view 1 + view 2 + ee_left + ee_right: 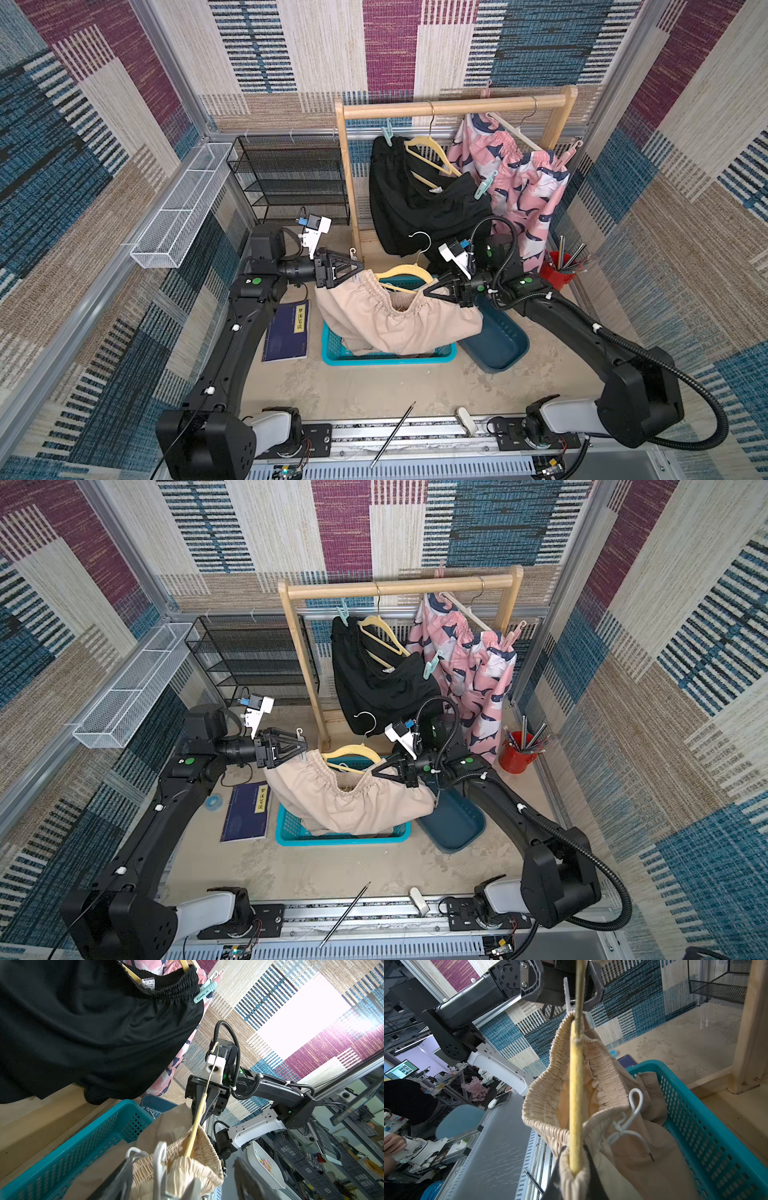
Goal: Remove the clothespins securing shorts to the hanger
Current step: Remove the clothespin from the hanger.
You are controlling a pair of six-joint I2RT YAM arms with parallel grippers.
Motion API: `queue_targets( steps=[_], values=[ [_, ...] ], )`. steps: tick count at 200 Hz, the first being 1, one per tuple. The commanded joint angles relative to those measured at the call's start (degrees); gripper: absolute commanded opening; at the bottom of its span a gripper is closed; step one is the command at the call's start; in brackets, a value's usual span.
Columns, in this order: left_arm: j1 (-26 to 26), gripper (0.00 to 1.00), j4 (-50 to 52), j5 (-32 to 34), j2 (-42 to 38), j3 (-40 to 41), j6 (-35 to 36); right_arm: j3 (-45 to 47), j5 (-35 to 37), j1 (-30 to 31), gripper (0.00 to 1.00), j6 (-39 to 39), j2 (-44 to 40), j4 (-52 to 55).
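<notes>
your left gripper (360,270) with jaws spread either side of the white clothespin (566,993) on the beige shorts (399,324) waistband, right gripper (427,292) clamped tight on the waistband's other end, yellow hanger (401,272) inside, shorts sagging over the teal basket (332,345)

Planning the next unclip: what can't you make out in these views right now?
- Any clothespin at the beige shorts' end held by the right gripper: the gripper covers it in both top views, fabric and the frame edge in the right wrist view.
- What lies under the shorts in the teal basket: fabric covers it.
- Pink object behind the rack rail: too small, top views.
</notes>
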State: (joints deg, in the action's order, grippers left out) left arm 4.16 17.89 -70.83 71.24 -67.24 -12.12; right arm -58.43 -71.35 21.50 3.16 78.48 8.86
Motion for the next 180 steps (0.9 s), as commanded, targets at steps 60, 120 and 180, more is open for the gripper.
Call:
queue_targets(
  steps=[60, 120, 180],
  values=[
    [0.5, 0.54, 1.2, -0.9, -0.4, 0.5, 2.8, -2.2, 1.1, 0.4, 0.0, 0.8, 1.0, -1.1],
    [0.5, 0.35, 3.1, -0.9, -0.5, 0.3, 4.3, -3.1, 1.2, 0.5, 0.0, 0.9, 2.3, -0.6],
    [0.5, 0.14, 3.1, -1.0, -0.4, 0.0, 4.5, -2.5, 1.7, 0.4, 0.0, 1.3, 2.0, 0.1]
  ],
)
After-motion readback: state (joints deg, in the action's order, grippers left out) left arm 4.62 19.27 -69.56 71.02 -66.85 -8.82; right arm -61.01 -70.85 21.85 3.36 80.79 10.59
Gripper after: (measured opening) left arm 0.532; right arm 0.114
